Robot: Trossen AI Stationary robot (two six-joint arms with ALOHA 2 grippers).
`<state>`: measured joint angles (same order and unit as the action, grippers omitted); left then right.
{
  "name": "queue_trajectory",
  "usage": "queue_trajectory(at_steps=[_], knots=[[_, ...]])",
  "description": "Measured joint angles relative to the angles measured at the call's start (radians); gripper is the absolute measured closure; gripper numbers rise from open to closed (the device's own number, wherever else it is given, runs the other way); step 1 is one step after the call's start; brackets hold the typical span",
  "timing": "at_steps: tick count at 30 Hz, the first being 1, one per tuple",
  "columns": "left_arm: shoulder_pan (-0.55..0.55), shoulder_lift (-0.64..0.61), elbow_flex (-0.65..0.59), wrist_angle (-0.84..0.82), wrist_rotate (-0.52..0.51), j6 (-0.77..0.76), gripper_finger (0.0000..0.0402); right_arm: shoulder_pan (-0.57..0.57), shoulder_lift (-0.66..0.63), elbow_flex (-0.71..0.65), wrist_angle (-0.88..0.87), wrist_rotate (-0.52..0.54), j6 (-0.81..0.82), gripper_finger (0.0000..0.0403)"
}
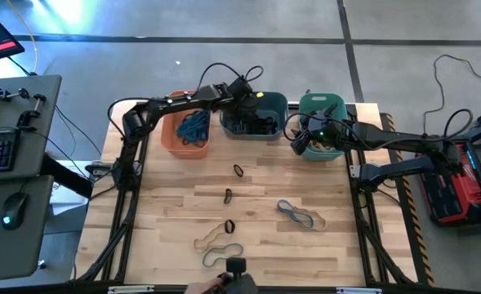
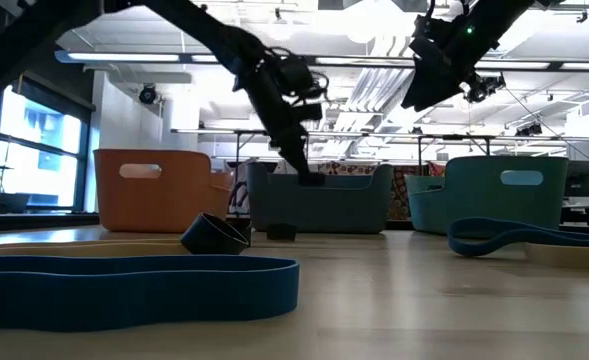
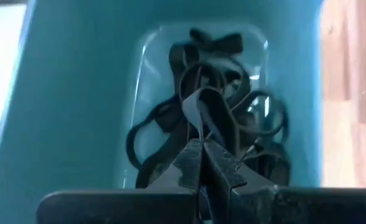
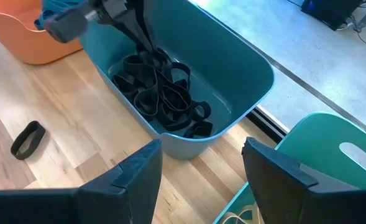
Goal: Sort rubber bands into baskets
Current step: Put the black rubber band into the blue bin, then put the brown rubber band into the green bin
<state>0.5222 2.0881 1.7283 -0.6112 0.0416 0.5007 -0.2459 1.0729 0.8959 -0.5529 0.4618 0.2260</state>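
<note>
Where the left gripper [image 3: 201, 165] dips into the slate basket [image 1: 254, 124], pinching a black band [image 3: 198, 102], shadow blurs the pile; right gripper [image 4: 198, 168] hovers open.

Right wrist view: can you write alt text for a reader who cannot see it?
The left gripper, shut on a black rubber band, hangs over the blue-grey basket full of black bands. The right gripper is open in the foreground, the orange basket behind.
</note>
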Motion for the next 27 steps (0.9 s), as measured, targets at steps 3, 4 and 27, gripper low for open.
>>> queue_trajectory(at_steps=[3, 4, 27], knots=[[0.019, 0.021, 0.0, -0.01, 0.003, -0.007, 0.0401, 0.0, 0.0, 0.0, 0.0, 0.0, 0.0, 0.0192], [0.024, 0.026, 0.0, -0.011, 0.006, -0.013, 0.0401, 0.0, 0.0, 0.0, 0.0, 0.0, 0.0, 0.0192], [0.03, 0.027, 0.0, -0.029, 0.042, 0.033, 0.0316, 0.0, 0.0, 0.0, 0.0, 0.0, -0.024, 0.0192]])
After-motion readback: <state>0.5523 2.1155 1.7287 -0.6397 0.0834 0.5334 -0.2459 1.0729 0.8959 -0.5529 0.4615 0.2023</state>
